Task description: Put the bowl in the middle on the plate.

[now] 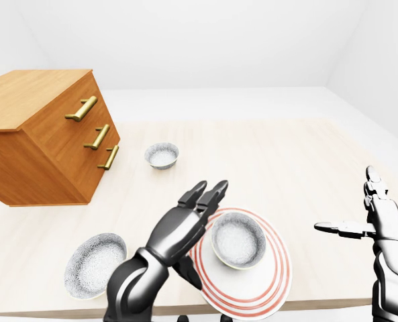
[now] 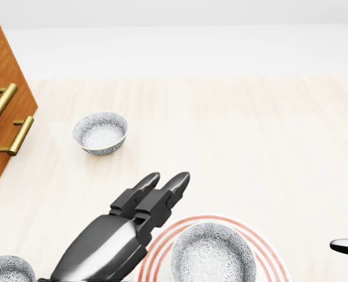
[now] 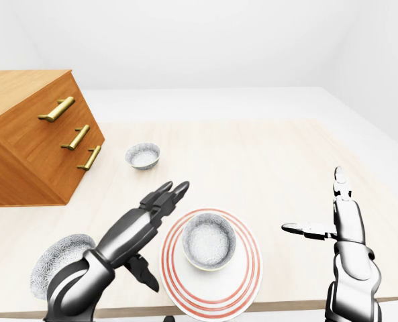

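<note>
Speckled grey bowl (image 1: 237, 239) sits on the red-ringed plate (image 1: 272, 285) at lower centre of the left-eye view. Left hand (image 1: 185, 221), fingers straight and gripping nothing, lies just left of it, nearer than the open right hand (image 3: 333, 225).

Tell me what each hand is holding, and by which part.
Nothing is held. The left hand is open beside the bowl on the plate; the right hand is open.

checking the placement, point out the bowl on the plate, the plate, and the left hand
bowl (image 1: 237, 239): left-eye view, inner bottom.
plate (image 1: 274, 276): left-eye view, striped rim at right.
left hand (image 1: 183, 225): left-eye view, back of the hand.
</note>
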Robot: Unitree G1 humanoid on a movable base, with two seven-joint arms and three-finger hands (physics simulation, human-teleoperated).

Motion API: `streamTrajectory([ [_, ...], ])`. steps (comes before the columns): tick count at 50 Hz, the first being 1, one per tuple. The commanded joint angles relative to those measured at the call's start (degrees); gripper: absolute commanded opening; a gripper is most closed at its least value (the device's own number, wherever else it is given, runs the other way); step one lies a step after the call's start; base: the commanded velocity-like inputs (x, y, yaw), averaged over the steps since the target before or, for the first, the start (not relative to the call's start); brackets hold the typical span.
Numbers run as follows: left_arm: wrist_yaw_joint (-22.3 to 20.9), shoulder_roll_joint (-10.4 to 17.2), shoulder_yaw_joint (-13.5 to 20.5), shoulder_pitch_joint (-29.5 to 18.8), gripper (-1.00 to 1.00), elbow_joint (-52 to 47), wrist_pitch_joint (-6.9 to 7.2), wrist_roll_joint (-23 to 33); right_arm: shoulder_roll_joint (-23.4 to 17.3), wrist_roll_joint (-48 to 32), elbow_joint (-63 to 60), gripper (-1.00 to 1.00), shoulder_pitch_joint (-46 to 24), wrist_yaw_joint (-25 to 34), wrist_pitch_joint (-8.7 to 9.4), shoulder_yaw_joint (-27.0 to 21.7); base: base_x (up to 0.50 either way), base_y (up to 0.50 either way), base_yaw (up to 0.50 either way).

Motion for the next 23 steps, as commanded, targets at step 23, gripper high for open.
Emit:
streamTrajectory([
  [23,34.75,-0.32,46.1,-28.46,1.0,13.2,0.0,-105.63,0.17,0.15,-0.48,1.0,0.06,0.15,0.0,-0.18,0.0,0.0,0.0],
])
